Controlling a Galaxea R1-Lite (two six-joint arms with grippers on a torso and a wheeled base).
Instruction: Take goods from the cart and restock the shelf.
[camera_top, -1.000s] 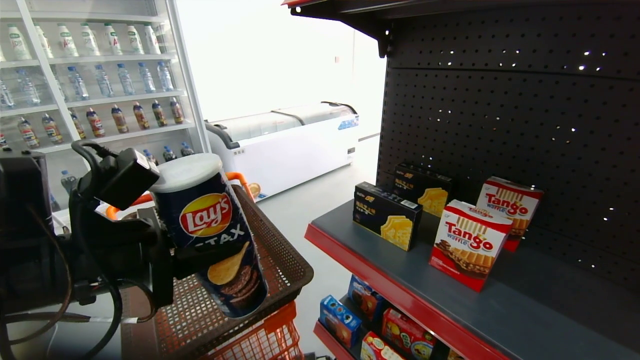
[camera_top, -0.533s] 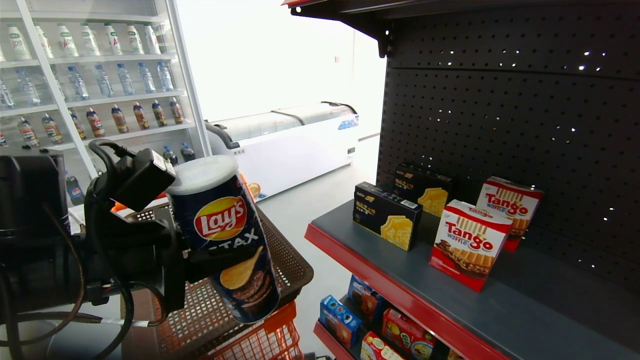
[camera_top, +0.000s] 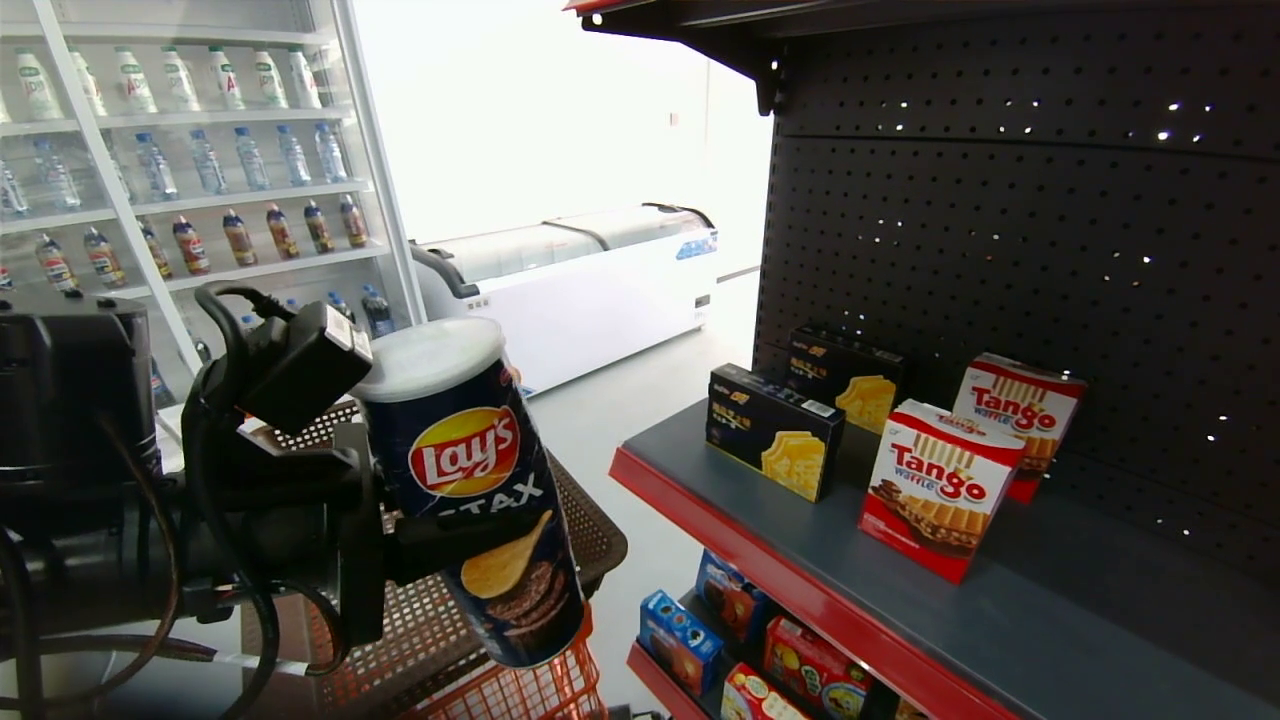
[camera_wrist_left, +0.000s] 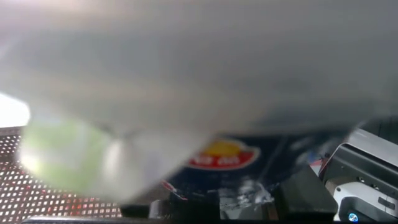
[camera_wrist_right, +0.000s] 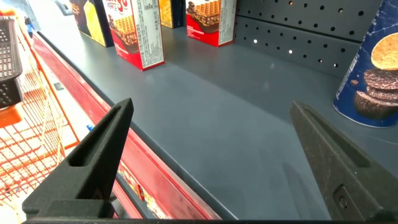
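A: What has your left end effector got?

B: It is clamped on the can, a dark blue tube with a pale lid. One finger crosses its front, just below the label. The can leans, lid toward my arm and base toward the shelf. My left wrist camera sees the label close up and blurred.

A: Where is the can, then?

B: In the air in front of the cart. From my head camera it overlaps the brown mesh basket, with its base just above the orange basket lower down. It is left of the shelf's red edge and apart from it.

A: And your right end effector?

B: Its fingers are spread wide with nothing between them. In my right wrist camera they frame the grey shelf board and its red front edge.

A: What stands on that board?

B: Two red boxes, one behind the other. To their left are two dark boxes, set the same way, all upright. A second can stands near the pegboard, well apart from the boxes.

A: Anything else?

B: Small boxes on the tier below. Beyond the cart are a cooler of bottles and a chest freezer.
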